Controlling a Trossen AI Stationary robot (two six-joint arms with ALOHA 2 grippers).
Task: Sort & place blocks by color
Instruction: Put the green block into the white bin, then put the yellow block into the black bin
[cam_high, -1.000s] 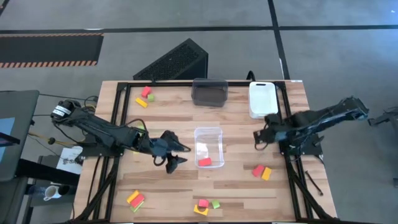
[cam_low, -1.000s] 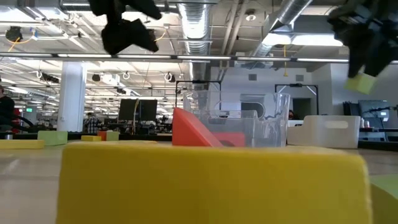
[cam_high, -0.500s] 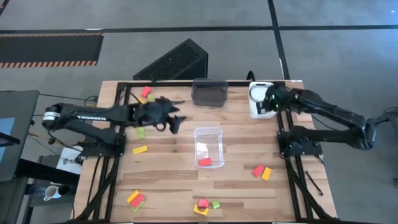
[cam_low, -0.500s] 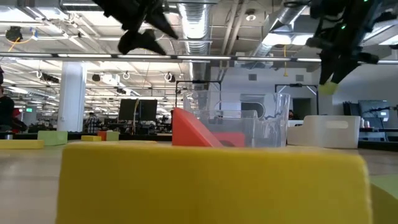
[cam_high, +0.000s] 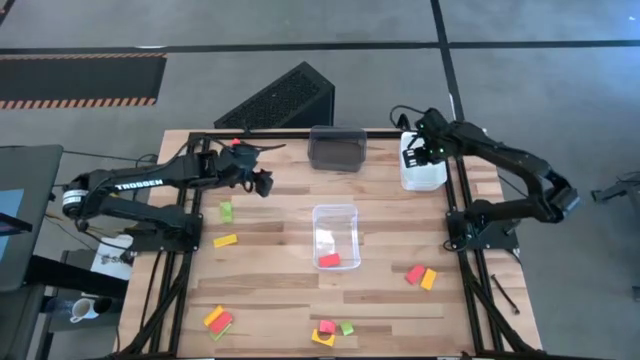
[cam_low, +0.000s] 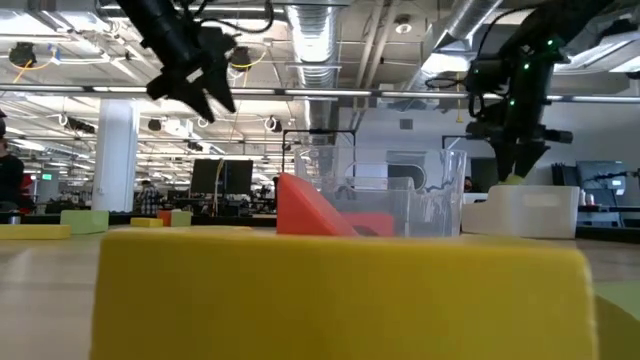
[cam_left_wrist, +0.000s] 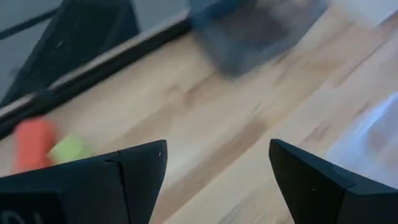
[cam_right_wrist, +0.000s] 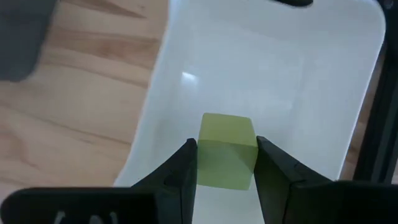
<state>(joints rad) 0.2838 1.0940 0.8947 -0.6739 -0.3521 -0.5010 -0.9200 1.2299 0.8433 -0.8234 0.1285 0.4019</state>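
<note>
Right hand (cam_right_wrist: 224, 163) lowered green cube (cam_right_wrist: 227, 151) into white bin (cam_right_wrist: 323, 112).

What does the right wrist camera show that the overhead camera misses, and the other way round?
Only the right wrist view shows the light green cube clearly, pinched in the right end effector above the floor of the white bin. Only the high view shows the left end effector, the clear bin and the scattered blocks. Both show the white bin and the wooden table.

Black slatted panel (cam_high: 281, 98) on floor beyond table (cam_high: 390, 200).
</note>
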